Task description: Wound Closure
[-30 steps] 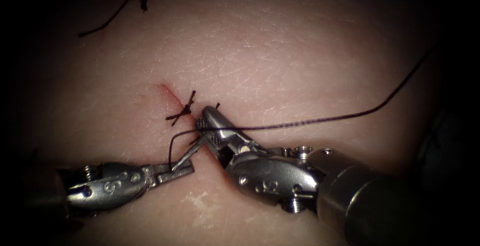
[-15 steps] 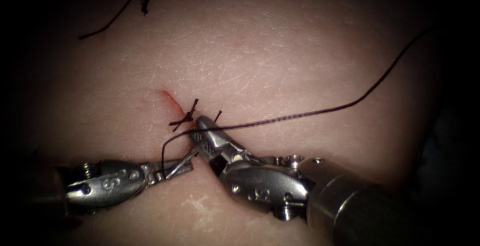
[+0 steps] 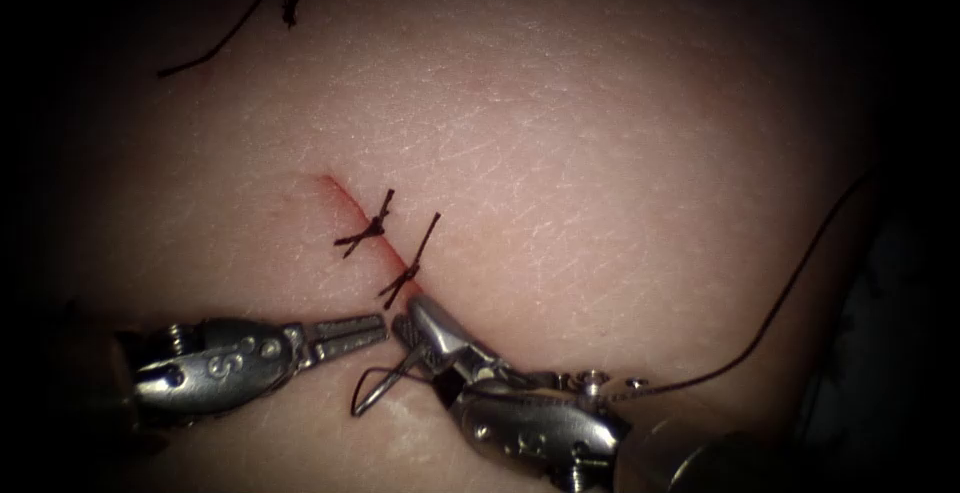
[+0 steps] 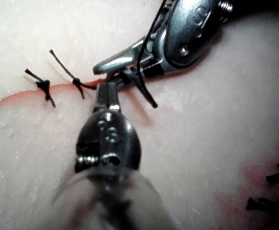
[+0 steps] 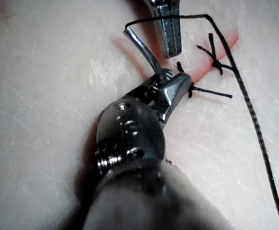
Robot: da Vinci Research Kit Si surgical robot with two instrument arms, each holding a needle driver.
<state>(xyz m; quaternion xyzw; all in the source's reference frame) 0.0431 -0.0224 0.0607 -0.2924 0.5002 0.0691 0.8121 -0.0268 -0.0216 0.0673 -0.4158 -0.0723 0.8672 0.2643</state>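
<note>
The tissue (image 3: 560, 153) carries a short red cut (image 3: 335, 193) with two knotted stitches (image 3: 366, 228) (image 3: 408, 271) across it. My right tool (image 3: 412, 331) sits at the cut's near end, jaws shut on the curved needle (image 3: 385, 385) near one end of its curve. The needle is held above the tissue, just left of the cut, seen also as the needle (image 5: 140, 47). Thread (image 3: 800, 273) loops from its far end and trails off right. My left tool (image 3: 350, 335) lies on the cut's left, jaws shut on nothing, a little apart from the needle.
Two cut ends of thread (image 3: 215, 43) (image 3: 289, 5) lie at the far left of the tissue. In the left wrist view a patch of red fluid (image 4: 235, 203) with short thread ends (image 4: 273, 177) marks the tissue to the right of the left tool.
The right tool already held the needle, in front of the left tool's jaws; now the needle is clear of them. The right tool has drawn the needle and thread down and nearer, uncovering the second stitch.
</note>
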